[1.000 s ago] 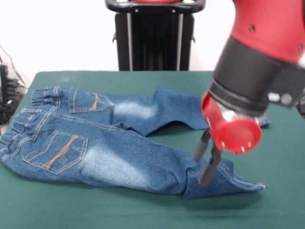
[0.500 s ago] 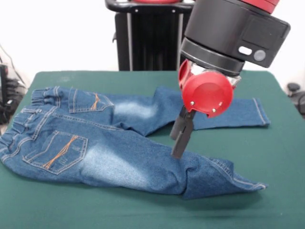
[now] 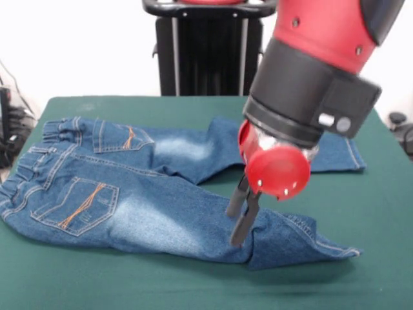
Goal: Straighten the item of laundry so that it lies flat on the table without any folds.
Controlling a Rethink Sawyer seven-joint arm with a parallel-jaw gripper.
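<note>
The small blue jeans (image 3: 129, 206) lie on the dark green table (image 3: 381, 219), waistband at the left, both legs pointing right. The far leg (image 3: 335, 152) runs behind my arm to its hem at the right. The near leg (image 3: 290, 236) has a raised crease just before its hem. My gripper (image 3: 235, 228) hangs from the red and black arm, pointing down onto the near leg at that crease. Its two dark fingers (image 3: 240, 226) stand wide open, tips well above the denim, and hold nothing.
The black pedestal (image 3: 210, 48) stands at the far table edge. Cables and dark gear (image 3: 10, 126) sit off the table at the left. Bare green cloth shows along the front edge and at the right.
The arm shifted a little left along the near leg and rose slightly. The jeans have not moved.
</note>
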